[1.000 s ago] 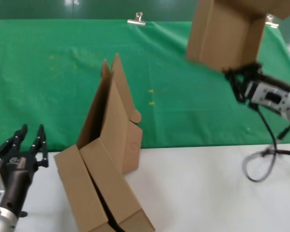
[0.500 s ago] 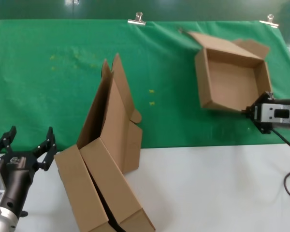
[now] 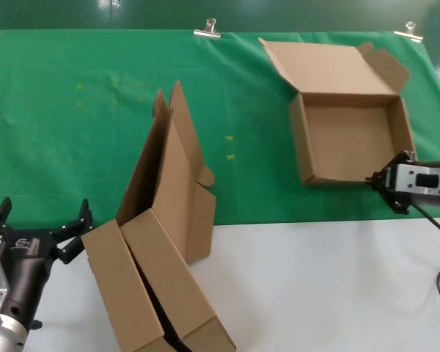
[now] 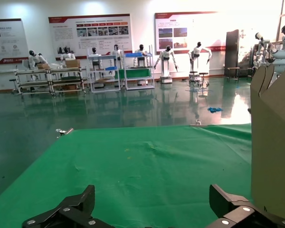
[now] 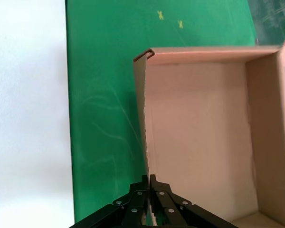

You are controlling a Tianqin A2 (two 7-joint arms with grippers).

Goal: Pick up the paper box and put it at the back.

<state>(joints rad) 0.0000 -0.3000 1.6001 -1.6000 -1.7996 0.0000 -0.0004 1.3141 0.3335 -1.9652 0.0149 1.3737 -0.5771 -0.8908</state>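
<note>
My right gripper (image 3: 381, 178) pinched shut on the near wall of the paper box (image 3: 348, 125) | box lies flat on the green sheet (image 3: 73, 125), lid folded open toward the far edge (tray faces up) | my left gripper (image 3: 40, 227) spread wide, holding nothing, beside two leaning boxes (image 3: 165, 242) on the white table (image 3: 315, 286).

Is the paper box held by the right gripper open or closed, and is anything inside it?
Open and empty: the paper box has its lid folded back flat on the green sheet, tray floor bare.
</note>
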